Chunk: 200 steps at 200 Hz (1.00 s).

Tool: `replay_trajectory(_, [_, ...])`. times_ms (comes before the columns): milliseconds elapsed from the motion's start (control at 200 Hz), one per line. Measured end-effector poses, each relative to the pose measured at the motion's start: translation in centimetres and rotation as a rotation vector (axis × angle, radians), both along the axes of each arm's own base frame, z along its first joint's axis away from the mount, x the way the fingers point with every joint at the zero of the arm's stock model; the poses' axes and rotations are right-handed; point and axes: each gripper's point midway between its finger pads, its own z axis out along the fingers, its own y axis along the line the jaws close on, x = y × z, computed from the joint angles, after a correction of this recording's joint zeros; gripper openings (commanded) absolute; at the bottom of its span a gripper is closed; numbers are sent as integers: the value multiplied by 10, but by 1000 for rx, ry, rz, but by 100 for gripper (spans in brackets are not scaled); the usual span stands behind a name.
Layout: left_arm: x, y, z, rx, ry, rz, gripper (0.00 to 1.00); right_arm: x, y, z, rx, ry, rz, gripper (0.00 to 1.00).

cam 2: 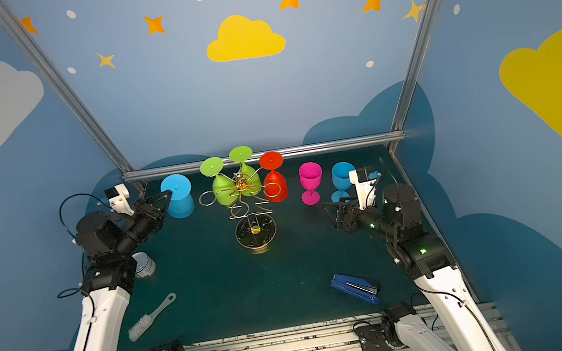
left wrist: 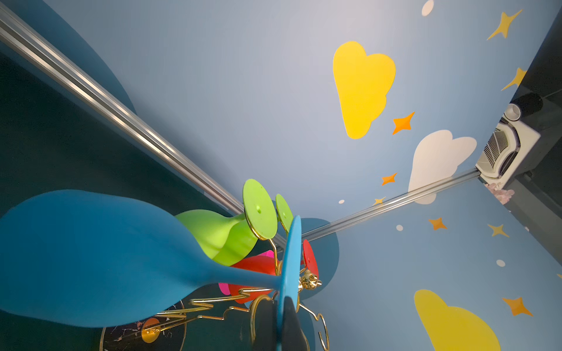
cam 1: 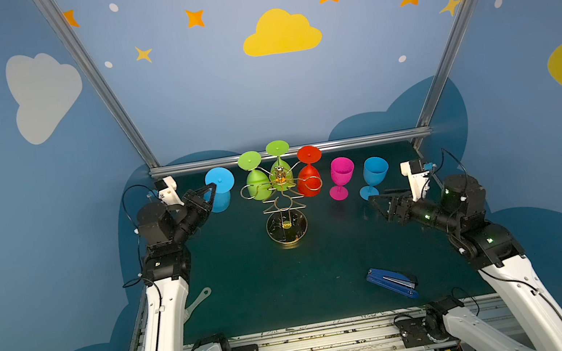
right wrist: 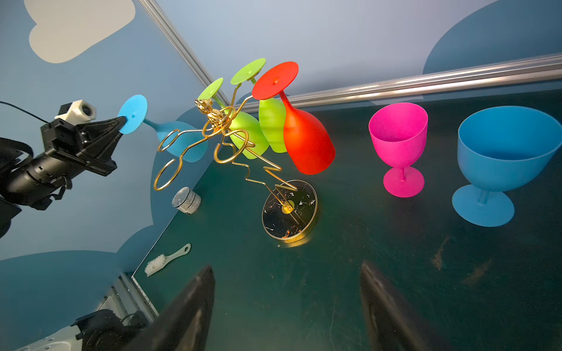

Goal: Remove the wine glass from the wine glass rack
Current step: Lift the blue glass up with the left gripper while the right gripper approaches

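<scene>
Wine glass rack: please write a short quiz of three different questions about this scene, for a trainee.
1. True or false: the left gripper is shut on the foot of an inverted blue glass.
2. How many glasses hang on the rack?
3. Which stand upright on the table? A) pink glass and second blue glass; B) red and green glasses; C) only a red glass.
Key: 1 true; 2 three; 3 A.
</scene>
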Motion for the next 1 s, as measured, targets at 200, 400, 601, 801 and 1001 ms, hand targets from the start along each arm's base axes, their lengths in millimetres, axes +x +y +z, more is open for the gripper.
replay_trajectory(200, [-17, 4, 41, -20, -67, -33, 4, 0, 1, 1, -8, -10, 9, 74])
replay_trajectory(400, [-45, -19, 114, -1, -223, -164, 4, -1, 4, 8, -6, -37, 33, 74])
replay_trajectory(601, [-67, -39, 148, -11, -292, -303, 4, -1, 11, 34, 9, -139, 81, 74])
replay_trajectory(801, [-77, -58, 153, -26, -291, -436, 4, -4, 30, 60, 23, -266, 169, 75])
replay_trajectory(1001, [-73, -76, 153, -63, -257, -562, 4, -19, 59, 88, -5, -421, 288, 77])
